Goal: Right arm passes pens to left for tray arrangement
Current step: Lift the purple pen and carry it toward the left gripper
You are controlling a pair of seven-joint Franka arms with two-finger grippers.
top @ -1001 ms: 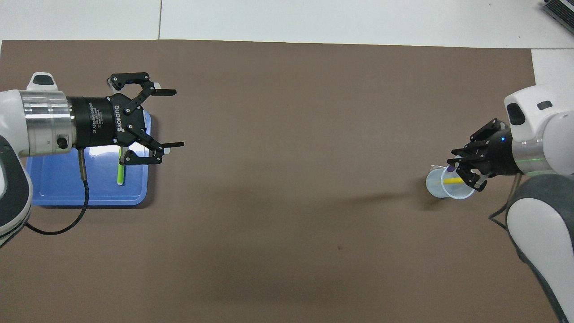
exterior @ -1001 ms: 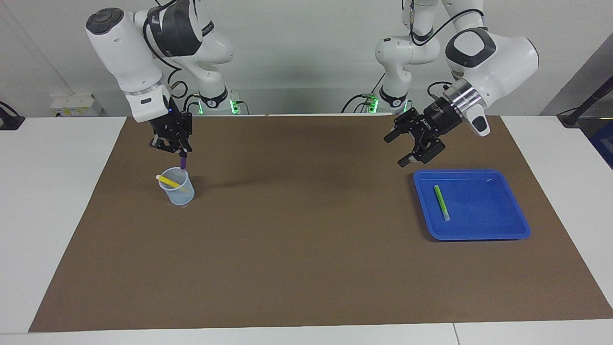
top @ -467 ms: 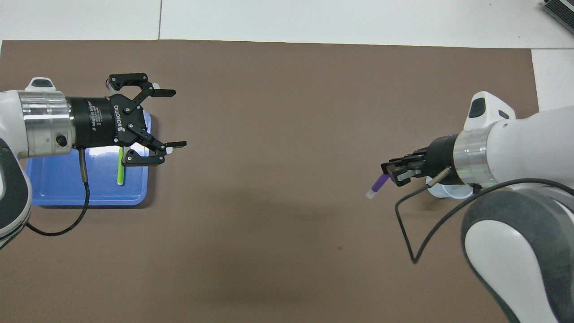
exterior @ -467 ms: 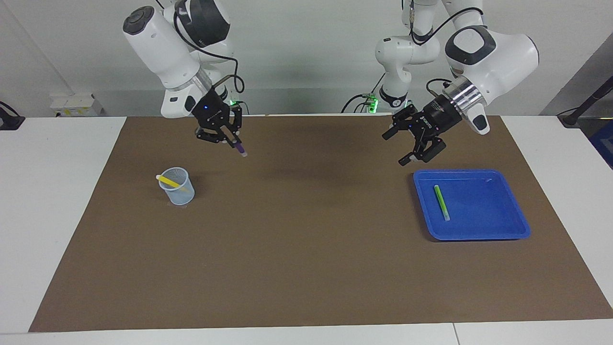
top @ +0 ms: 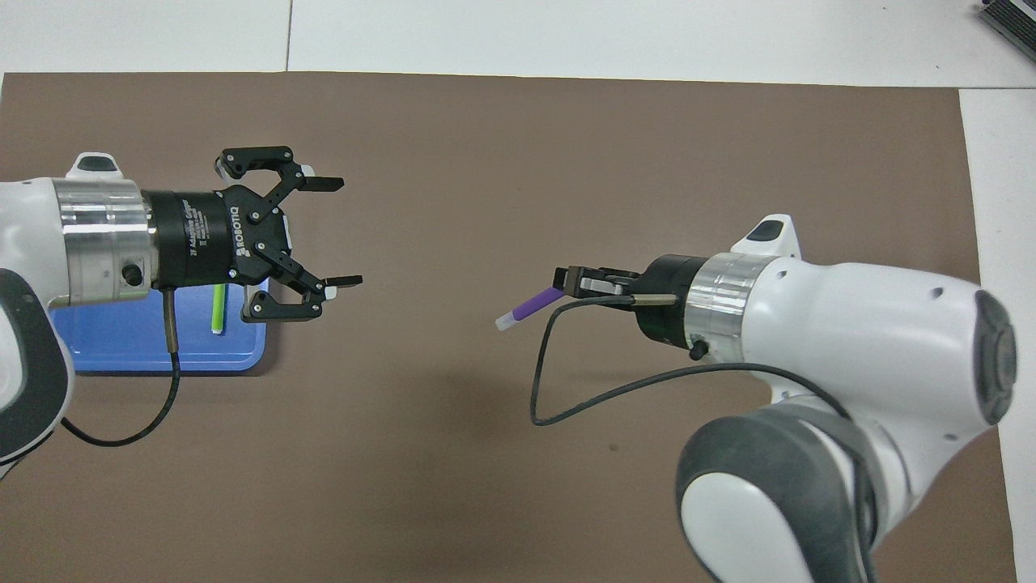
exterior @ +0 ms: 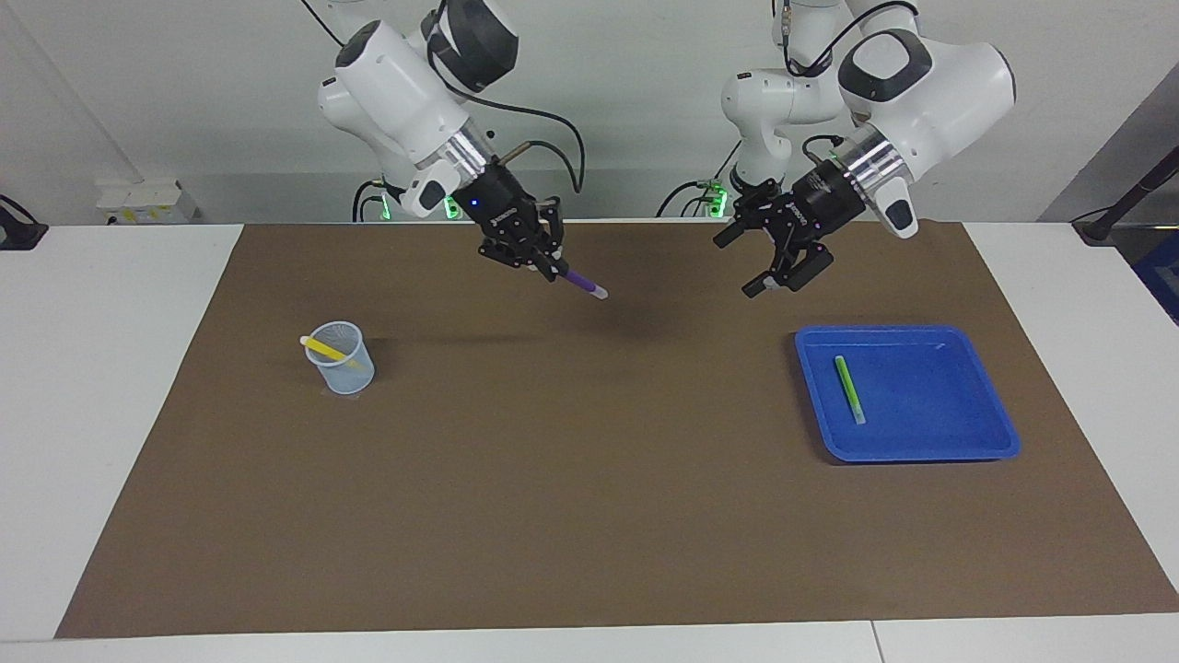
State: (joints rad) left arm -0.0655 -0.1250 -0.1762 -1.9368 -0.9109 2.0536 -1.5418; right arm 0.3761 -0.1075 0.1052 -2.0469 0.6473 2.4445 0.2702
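My right gripper [exterior: 554, 268] is shut on the purple pen [exterior: 583, 284] and holds it in the air over the middle of the mat, pale tip pointing toward my left gripper. It also shows in the overhead view [top: 568, 281] with the purple pen [top: 528, 307]. My left gripper [exterior: 737, 264] is open and empty, raised beside the blue tray [exterior: 963, 435], its open fingers turned toward the pen with a gap between them; it also shows in the overhead view [top: 341, 233]. The green pen [exterior: 848, 389] lies in the tray. The yellow pen [exterior: 323, 347] leans in a mesh cup.
The pale-blue mesh cup [exterior: 344, 370] stands on the brown mat [exterior: 589, 497] toward the right arm's end; the right arm hides it in the overhead view. White table surface [exterior: 110, 368] surrounds the mat. The tray [top: 121, 356] is partly covered by my left wrist from above.
My right gripper lifted the purple pen out of the cup and carried it across toward the left gripper. My left gripper shifted slightly up and toward the middle, staying open.
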